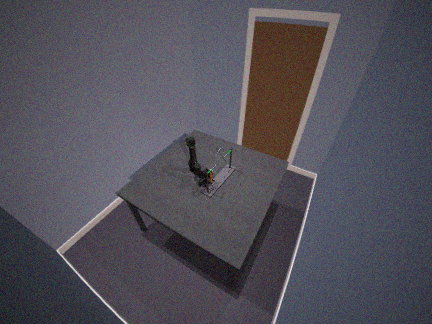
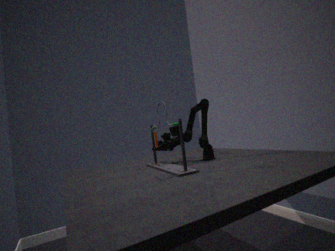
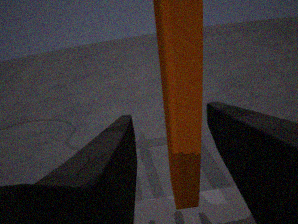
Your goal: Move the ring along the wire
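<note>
Wrist view: end effector [image 1: 206, 183] [image 2: 156, 148] [image 3: 169, 119] moderately open around the orange handle [image 1: 211, 176] [image 2: 156, 139] [image 3: 185, 100], with gaps on both sides and no grip. Ring [image 2: 157, 129] at the green part [image 1: 210, 171] [image 2: 154, 126] beside one post [image 2: 151, 134]. Likeliest trouble: uneven closing, with the handle nearer one finger, and hence a nudge or twist of the ring. Later, with a low or tilted grip, perhaps a swing into the thin grey wire [image 2: 161, 101] at its steep bends.
</note>
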